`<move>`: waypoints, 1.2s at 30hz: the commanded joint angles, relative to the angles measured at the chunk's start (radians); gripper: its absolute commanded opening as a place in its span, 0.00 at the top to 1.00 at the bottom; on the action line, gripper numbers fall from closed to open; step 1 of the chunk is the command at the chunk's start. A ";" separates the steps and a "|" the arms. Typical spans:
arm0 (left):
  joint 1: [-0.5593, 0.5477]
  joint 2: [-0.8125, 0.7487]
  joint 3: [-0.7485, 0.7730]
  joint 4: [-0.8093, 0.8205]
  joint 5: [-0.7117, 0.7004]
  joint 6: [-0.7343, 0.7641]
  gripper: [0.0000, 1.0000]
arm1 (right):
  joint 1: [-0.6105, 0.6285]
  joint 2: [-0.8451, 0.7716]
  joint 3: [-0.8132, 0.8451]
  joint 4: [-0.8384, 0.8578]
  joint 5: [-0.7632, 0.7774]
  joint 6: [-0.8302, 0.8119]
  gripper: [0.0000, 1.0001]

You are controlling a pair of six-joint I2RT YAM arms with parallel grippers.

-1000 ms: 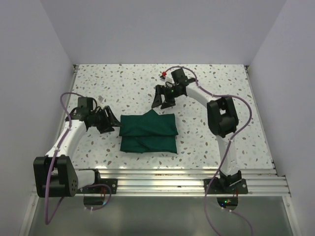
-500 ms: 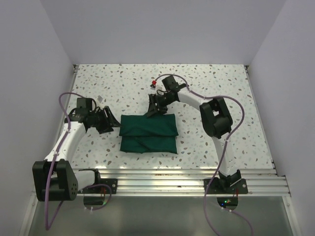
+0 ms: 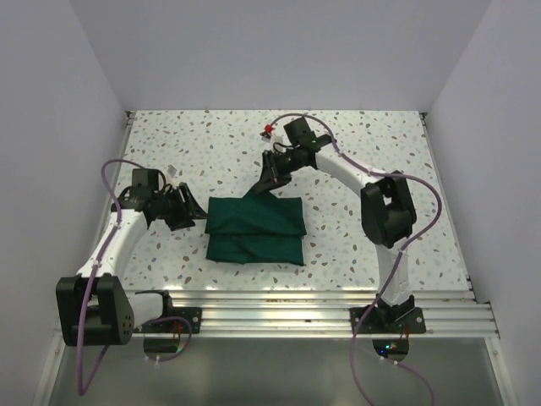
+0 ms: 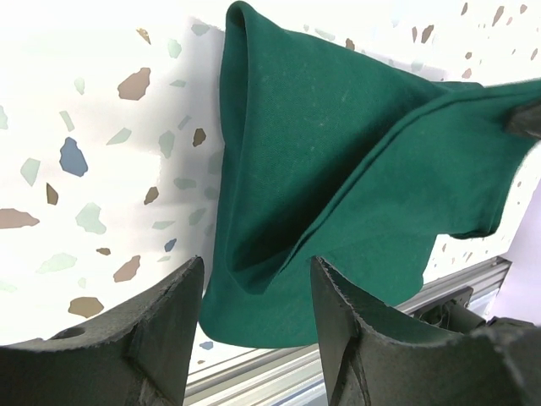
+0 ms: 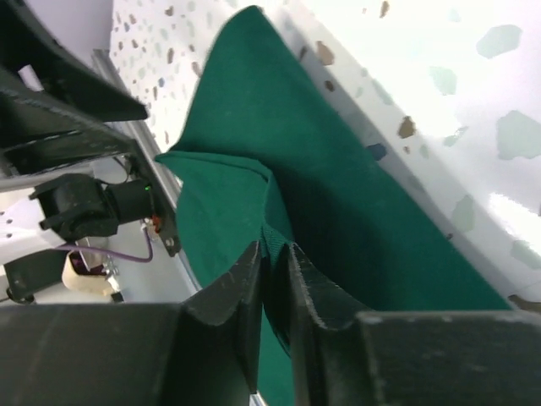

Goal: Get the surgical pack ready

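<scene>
- Late wrapping stage, by the look of it: green bundle (image 3: 255, 228) lies mid-bench (image 3: 380, 144), nearer the arms' side. R hand (image 5: 275, 249) is clenched on a cloth flap at the bundle's far edge, pulling it up into a peak.
- L hand (image 4: 258, 269) is released, jaws apart just beside the bundle's left end.
- Next move likely calls for laying or tucking the flap w/o dragging the bundle; L hand could steady it.
- Hidden: whatever's inside the cloth. Can't tell if the flap is a corner or a fold.

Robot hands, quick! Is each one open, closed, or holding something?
Left hand: open, holding nothing.
Right hand: closed, pinching a fold of the green cloth.
</scene>
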 commanded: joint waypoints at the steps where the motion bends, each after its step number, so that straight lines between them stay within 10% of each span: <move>1: 0.002 0.002 0.000 0.024 -0.016 -0.002 0.43 | 0.035 -0.124 -0.025 -0.043 -0.049 0.013 0.83; 13: 0.008 0.082 0.064 0.027 -0.076 0.009 0.44 | 0.344 -0.409 -0.439 -0.158 -0.067 -0.020 0.87; 24: 0.014 0.181 0.104 -0.007 -0.110 0.021 0.44 | 0.287 -0.609 -0.559 -0.204 0.144 0.007 0.21; 27: 0.014 0.200 0.110 -0.024 -0.133 0.019 0.44 | 0.165 -0.638 -0.551 -0.164 0.285 0.096 0.21; 36: 0.014 0.298 0.078 -0.042 -0.147 0.007 0.53 | -0.112 -0.518 -0.567 -0.143 0.491 0.207 0.65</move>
